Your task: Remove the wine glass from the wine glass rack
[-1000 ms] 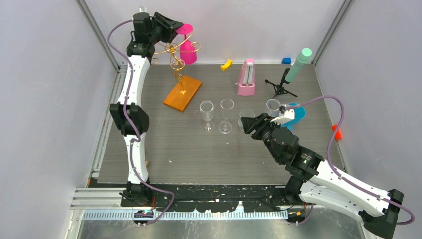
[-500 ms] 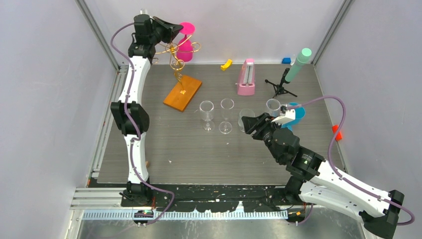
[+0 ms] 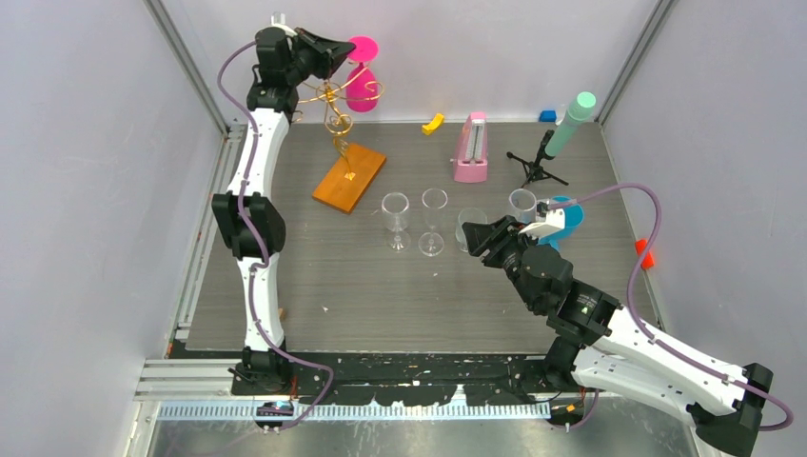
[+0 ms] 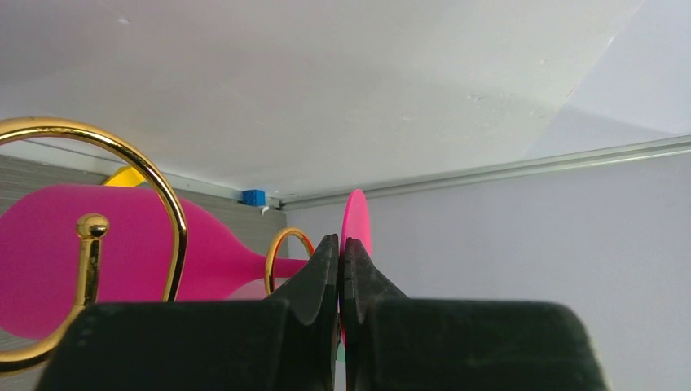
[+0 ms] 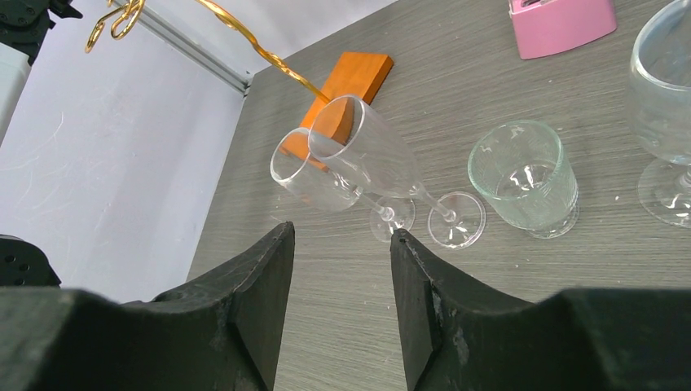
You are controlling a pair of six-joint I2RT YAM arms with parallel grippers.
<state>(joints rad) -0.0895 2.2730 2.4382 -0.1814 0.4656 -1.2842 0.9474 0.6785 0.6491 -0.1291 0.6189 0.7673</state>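
Left claw (image 3: 340, 48): raised high at the far left corner, jaws pressed almost together at the foot end of the wine glass (image 3: 360, 88). In the wrist view the pink foot stands edge-on just past the fingertips (image 4: 324, 265), and the stem runs off to the claw's left into the bowl. The exact contact point is hidden behind the fingers. The glass is pink and opaque, hanging foot-up, with the bowl below and slightly beyond the claw. It sits among the curled gold arms of the wine glass rack (image 3: 338, 124). One large gold loop crosses in front of the bowl. A smaller loop lies at the stem; around it or beside it, cannot tell. The rack's thin stem drops below the claw to the orange base (image 3: 349, 178), which lies flat on the bench (image 3: 314, 286).

Right claw (image 5: 338, 269): jaws wide, nothing between them, hovering over the bench well apart from the rack. Just ahead of it are a clear flute (image 5: 371, 155) and a clear stemmed glass (image 5: 314, 183), overlapping in its view. To their right is a short clear tumbler (image 5: 525, 175). At the far right a larger clear goblet (image 5: 664, 106) is partly cut off. Beyond these lies a pink block (image 5: 562, 20).
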